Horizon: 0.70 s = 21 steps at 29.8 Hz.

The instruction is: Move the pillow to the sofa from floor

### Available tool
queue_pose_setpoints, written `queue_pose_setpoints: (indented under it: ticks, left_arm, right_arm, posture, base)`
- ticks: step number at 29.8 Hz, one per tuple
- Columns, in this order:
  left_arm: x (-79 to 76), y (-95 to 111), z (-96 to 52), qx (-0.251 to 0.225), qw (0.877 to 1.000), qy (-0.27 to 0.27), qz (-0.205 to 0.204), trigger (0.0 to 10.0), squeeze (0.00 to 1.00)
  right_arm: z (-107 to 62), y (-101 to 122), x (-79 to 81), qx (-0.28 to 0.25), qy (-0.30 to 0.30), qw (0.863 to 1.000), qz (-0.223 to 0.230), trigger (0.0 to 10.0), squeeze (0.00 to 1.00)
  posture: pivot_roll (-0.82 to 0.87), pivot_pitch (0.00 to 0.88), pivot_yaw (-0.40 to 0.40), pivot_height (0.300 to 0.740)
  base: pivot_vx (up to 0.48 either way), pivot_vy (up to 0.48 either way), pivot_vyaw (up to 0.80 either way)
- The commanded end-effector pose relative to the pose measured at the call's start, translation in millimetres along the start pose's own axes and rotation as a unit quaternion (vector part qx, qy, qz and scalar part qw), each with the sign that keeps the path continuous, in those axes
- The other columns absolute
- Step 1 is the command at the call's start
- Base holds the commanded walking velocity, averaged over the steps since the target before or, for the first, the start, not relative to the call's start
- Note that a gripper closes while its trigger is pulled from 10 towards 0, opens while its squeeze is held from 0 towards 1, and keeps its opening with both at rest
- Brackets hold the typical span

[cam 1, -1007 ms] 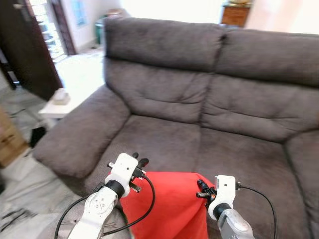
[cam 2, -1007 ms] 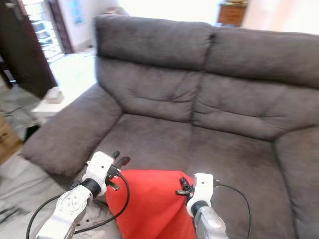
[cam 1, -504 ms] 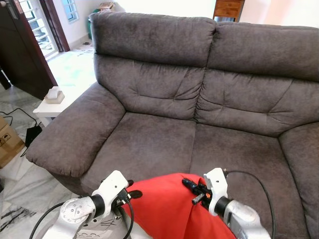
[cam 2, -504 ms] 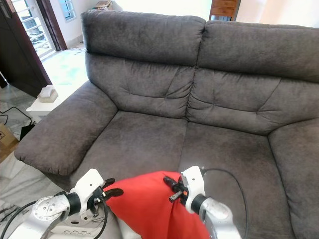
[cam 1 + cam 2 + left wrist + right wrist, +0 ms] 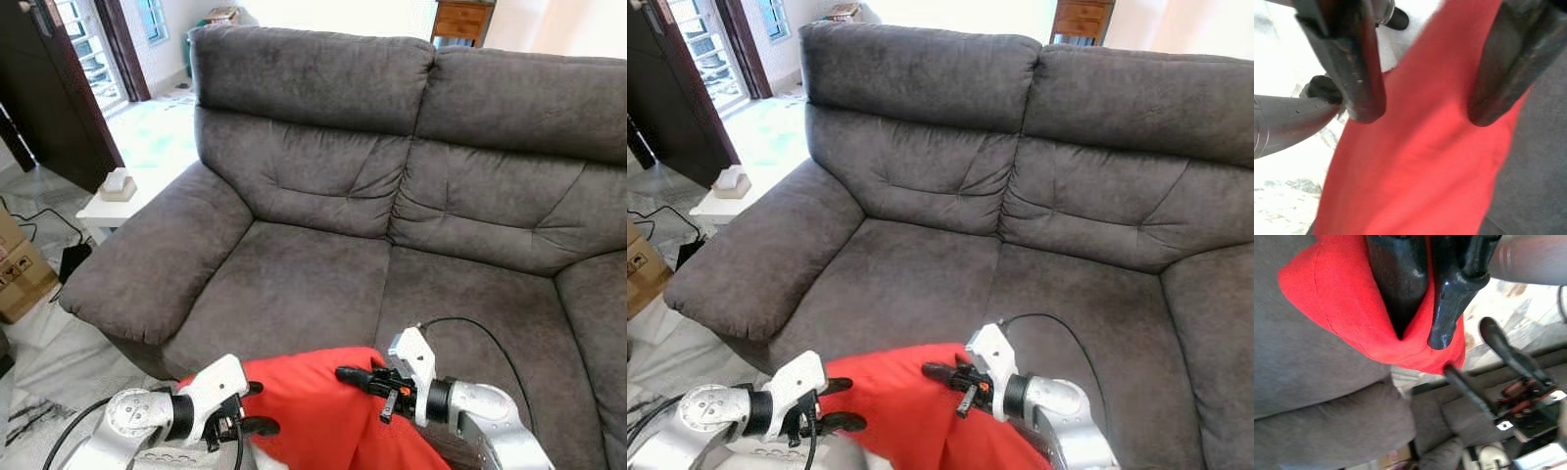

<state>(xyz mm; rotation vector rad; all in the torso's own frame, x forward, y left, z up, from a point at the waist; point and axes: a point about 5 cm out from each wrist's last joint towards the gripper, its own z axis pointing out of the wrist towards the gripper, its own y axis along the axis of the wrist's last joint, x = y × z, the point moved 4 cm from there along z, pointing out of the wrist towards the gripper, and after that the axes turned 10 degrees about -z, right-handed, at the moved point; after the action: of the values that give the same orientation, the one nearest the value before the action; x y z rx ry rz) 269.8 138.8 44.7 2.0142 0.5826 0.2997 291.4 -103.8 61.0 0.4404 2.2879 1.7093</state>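
Red pillow [image 5: 323,411] held at the grey sofa's [image 5: 323,284] front edge.
Right gripper [image 5: 355,376] fingers pinch its top fabric; left gripper [image 5: 257,408] fingers spread, released, beside its corner.

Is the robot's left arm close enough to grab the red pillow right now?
Probably yes. The left gripper sits right at the edge of the red pillow, its fingers spread open on either side of the fabric, nothing between them. The right gripper already pinches the pillow's other side, above the sofa seat's front.
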Motion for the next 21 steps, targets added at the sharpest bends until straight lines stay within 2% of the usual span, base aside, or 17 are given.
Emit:
queue_pose_setpoints:
  ticks: [1, 3, 8, 14, 21]
  left_arm:
    - [4.0, -5, -1.6, 0.012, 1.0, 0.007, 0.004, 10.0, 1.0]
    - [6.6, -3, -1.0, 0.006, 1.0, 0.01, 0.007, 10.0, 1.0]
    - [6.0, -2, -0.6, 0.004, 1.0, 0.001, 0.002, 10.0, 1.0]
    - [6.0, -14, -2.3, 0.029, 1.0, -0.007, 0.006, 10.0, 1.0]
    - [14.1, -34, -4.5, 0.078, 0.996, 0.016, 0.027, 10.0, 1.0]
  right_arm:
    - [2.6, 32, 4.2, -0.055, 0.033, 0.997, -0.038, 10.0, 0.0]
    - [0.1, 31, 9.6, -0.047, 0.055, 0.997, -0.04, 10.0, 0.0]
    - [-2.2, 29, 13.1, -0.039, 0.066, 0.996, -0.04, 10.0, 0.0]
    - [-8.2, 36, 15.4, -0.046, 0.078, 0.995, -0.04, 10.0, 0.0]
    - [-13.2, 39, 19.5, -0.046, 0.094, 0.994, -0.044, 10.0, 0.0]
  posture:
    - [0.09, 0.074, 0.009, 0.74]
    - [0.09, 0.074, 0.01, 0.74]
    - [0.09, 0.071, 0.012, 0.74]
    - [0.09, 0.058, 0.016, 0.74]
    - [0.09, 0.048, 0.016, 0.74]
  base:
    - [0.0, 0.0, 0.0]
    - [0.0, 0.0, 0.0]
    - [0.0, 0.0, 0.0]
    - [0.0, 0.0, 0.0]
    - [0.0, 0.0, 0.0]
